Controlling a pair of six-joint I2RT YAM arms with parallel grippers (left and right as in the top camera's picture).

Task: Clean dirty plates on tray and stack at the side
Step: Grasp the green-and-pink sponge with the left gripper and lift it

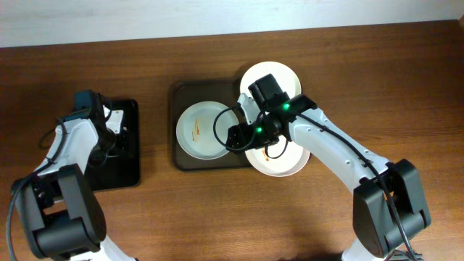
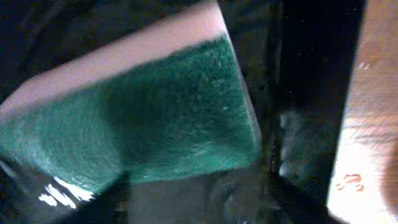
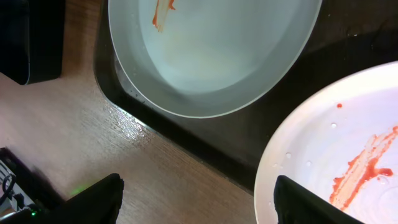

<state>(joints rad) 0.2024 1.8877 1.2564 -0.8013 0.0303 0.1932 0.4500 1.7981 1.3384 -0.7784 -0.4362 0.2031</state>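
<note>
Sponge (image 2: 137, 124) crowds the left fingers (image 1: 109, 132) — hold unclear; right fingers (image 3: 311, 202) gape empty over a streaked plate (image 3: 348, 143) — likely to lift it.

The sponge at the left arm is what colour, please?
The sponge is green with a pale pink layer; left wrist view.

A big green scrubbing sponge with a pale pink foam top (image 2: 143, 124) fills most of the view, tilted and very close, over a shiny black tray (image 2: 311, 93), with light brown wooden tabletop (image 2: 370, 124) at the right edge.
</note>
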